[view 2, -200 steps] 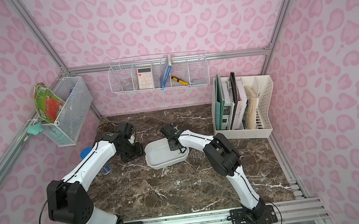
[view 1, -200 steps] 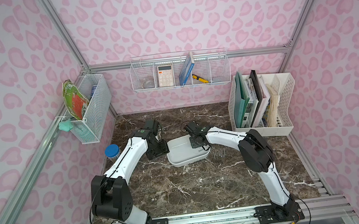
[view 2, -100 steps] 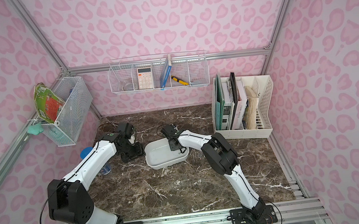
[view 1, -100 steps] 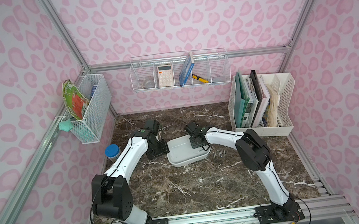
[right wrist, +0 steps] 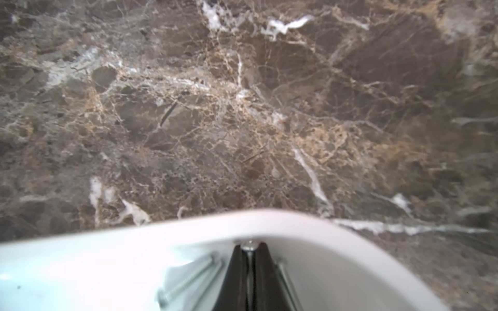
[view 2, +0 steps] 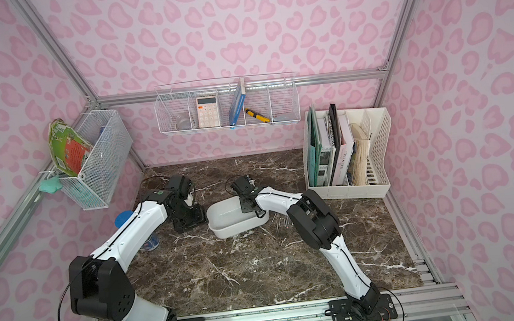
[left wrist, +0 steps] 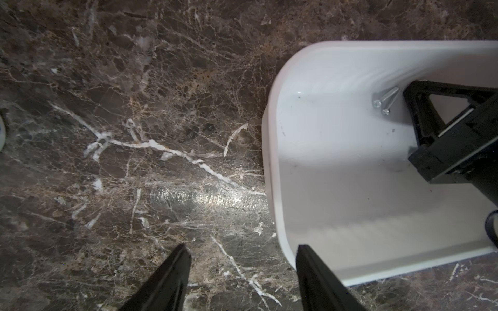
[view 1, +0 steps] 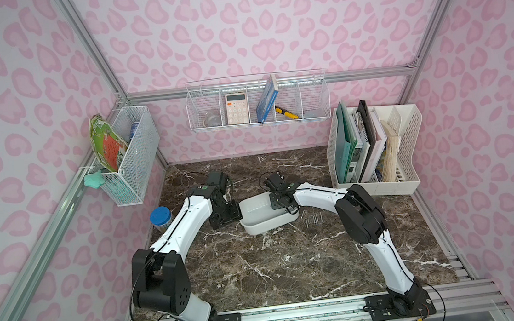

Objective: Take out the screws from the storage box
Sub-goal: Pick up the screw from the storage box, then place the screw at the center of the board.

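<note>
The white storage box [view 1: 270, 227] [view 2: 237, 230] sits mid-table in both top views. My right gripper [right wrist: 249, 246] reaches down into its right end [view 1: 281, 202] and is shut on one screw, whose head shows between the fingertips. Other screws [right wrist: 186, 280] lie on the box floor beside the fingers, seen too in the left wrist view [left wrist: 384, 101]. Several screws [view 1: 313, 219] [view 2: 280, 222] lie on the marble just right of the box. My left gripper [left wrist: 242, 250] stands open and holds nothing at the box's left end [view 1: 226, 217], one finger over the box corner [left wrist: 336, 188].
A blue-lidded jar [view 1: 160, 216] stands left of the left arm. A white file rack [view 1: 377, 154] with books fills the back right. Wire baskets hang on the back wall [view 1: 257, 102] and on the left wall [view 1: 126, 156].
The right gripper's jaws have closed on a screw inside the box. The left arm and the box have not moved.
</note>
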Controlling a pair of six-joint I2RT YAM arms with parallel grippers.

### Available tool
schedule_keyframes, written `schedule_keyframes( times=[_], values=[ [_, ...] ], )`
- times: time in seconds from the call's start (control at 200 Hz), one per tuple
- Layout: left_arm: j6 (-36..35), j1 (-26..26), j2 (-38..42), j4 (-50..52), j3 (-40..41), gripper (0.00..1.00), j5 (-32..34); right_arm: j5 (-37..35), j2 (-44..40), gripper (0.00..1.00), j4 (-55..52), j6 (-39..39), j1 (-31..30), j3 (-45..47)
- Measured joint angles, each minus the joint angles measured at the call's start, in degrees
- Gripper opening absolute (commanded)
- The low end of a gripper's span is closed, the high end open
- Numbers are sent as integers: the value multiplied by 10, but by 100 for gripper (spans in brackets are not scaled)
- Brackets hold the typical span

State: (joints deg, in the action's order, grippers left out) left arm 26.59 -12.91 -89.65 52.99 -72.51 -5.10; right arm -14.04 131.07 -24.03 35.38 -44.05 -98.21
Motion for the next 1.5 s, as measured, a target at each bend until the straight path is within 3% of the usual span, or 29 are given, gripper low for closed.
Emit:
schedule_keyframes(
  times=[0.63, 0.835, 1.13, 1.5],
  values=[
    [0, 0, -2, 0, 0, 67, 5, 10, -96, 6, -39, 21, -28, 29],
    [0, -1, -3, 0, 0, 67, 8, -18, -193, 6, -17, 35, -23, 121],
    [0, -1, -4, 0, 0, 67, 9, -25, -356, 7, 56, 66, 11, 329],
    [0, -1, -4, 0, 0, 67, 12, 17, -325, 8, 103, 87, 32, 398]
  ],
)
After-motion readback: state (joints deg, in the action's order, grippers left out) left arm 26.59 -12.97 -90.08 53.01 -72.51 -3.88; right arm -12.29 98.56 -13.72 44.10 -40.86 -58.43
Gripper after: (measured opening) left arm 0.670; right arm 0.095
